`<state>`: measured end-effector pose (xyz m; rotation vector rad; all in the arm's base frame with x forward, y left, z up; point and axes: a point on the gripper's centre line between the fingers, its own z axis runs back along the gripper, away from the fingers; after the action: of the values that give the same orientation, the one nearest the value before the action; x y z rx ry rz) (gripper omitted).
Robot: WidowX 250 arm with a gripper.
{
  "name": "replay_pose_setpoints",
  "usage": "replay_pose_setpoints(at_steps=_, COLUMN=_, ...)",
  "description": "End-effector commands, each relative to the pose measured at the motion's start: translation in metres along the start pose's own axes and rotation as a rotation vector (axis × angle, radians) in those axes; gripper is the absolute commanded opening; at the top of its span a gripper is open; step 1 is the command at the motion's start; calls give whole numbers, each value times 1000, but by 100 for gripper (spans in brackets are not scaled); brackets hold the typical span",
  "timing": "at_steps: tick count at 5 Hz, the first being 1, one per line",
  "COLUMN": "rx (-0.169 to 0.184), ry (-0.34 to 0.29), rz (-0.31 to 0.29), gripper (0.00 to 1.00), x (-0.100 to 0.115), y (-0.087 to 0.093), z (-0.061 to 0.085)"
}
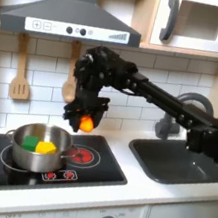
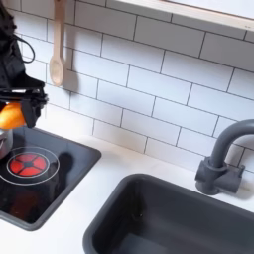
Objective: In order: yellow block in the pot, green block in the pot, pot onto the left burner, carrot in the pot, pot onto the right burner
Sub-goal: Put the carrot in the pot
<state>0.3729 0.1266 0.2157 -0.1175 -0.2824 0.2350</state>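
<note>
Overhead, the gripper (image 1: 86, 123) held the carrot (image 1: 86, 124) clamped in its jaws, just beside the pot (image 1: 36, 145) with both blocks inside.

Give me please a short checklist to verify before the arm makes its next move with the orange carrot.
1. Small orange plastic carrot held in the pincer: ok.
2. Round silver metal pot on the first exterior view's left burner: ok.
3. Yellow block and green block inside the pot: ok.
4. Carrot directly above the pot: not ok, it hangs to the first exterior view's right of it.
5. Red-ringed right burner free: ok.
6. Grip firmness: cannot tell.
</note>
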Motion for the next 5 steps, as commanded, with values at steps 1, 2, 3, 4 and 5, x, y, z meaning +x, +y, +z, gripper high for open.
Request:
replay_pose_setpoints(at_steps=1, rx=26, ry=-17, rz=56, gripper=0, x=3, y=24, z=5)
replay_pose_setpoints(at_steps=2, rx=34, ry=-19, rz=75, gripper=0, x=-5, y=33, z=7)
replay_pose_setpoints(at_steps=3, rx=45, ry=-15, rz=99, gripper=0, x=-9, y=45, z=3)
replay_pose_setpoints(at_steps=4, rx=68, ry=-3, rz=122, gripper=0, x=-18, y=58, z=0)
replay_pose_setpoints(at_steps=5, rx=81, ry=2, rz=138, gripper=0, x=-22, y=67, z=-1)
